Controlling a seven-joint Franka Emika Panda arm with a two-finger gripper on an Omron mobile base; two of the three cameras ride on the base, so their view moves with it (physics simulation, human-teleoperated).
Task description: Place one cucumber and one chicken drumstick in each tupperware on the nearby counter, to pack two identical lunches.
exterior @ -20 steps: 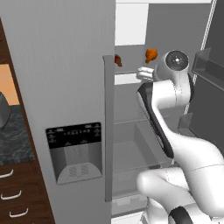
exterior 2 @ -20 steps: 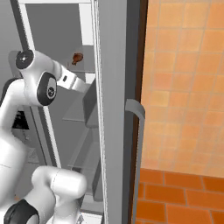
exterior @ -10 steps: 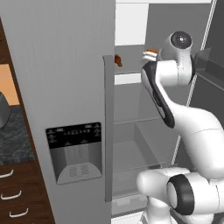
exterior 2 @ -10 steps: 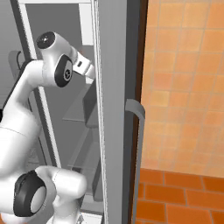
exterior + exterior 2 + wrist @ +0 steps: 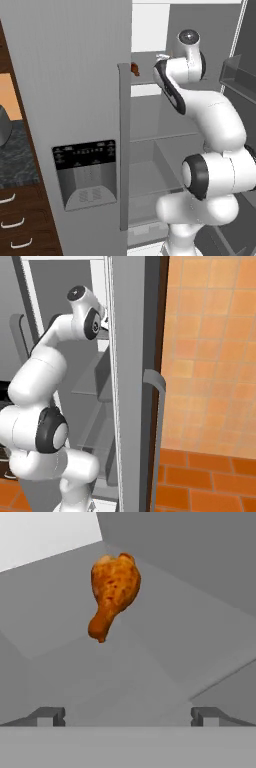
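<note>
A glossy reddish-brown chicken drumstick lies on a grey fridge shelf, thick end up in the hand view, ahead of and above my gripper. The gripper is open, its two dark fingertips spread wide with nothing between them. In the left base view my arm reaches into the upper fridge shelf, and another drumstick peeks out beside the door edge. In the right base view the hand sits just behind the fridge door edge. The cucumber and the tupperware are out of view.
The closed left fridge door carries a dispenser panel and a tall handle. Grey shelves lie below the hand; door bins hang at right. A dark counter is at far left.
The arm has swung up and folded in toward the top fridge shelf, the wrist now covering the drumstick seen earlier at the shelf's right. The base has stayed put.
</note>
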